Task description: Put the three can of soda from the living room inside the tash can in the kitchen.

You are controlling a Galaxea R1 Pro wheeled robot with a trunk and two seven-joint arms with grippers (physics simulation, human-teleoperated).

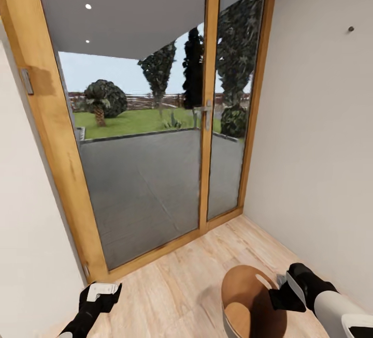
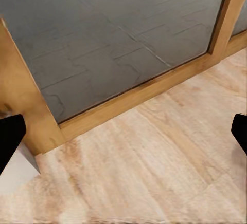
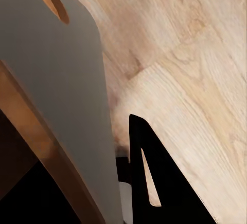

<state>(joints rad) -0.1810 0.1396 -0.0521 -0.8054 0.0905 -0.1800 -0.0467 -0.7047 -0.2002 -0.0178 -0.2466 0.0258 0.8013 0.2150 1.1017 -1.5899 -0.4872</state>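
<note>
- Light wood floor point(image 1: 176, 286) runs up to a wood-framed glass door point(image 1: 150, 136), and through the glass we can see a grey patio, grass and some trees. Plain white wall point(image 1: 316, 136) on the right side.
- Our right gripper point(image 1: 282, 289) is clamped on the rim of the tash can point(image 1: 248, 296). The bucket is down at the bottom of the head view, coppery brown inside, with a slot handle cut in its side.
- In the right wrist view we're looking along the pale grey outside wall of the bin point(image 3: 56, 90), with one black finger point(image 3: 154, 183) right against it, floor planks beyond.
- Our left gripper point(image 1: 101, 294) hangs low near the door frame, fingers spread wide with nothing between them. The left wrist view has both black tips at the picture edges over bare floor point(image 2: 154, 152).
</note>
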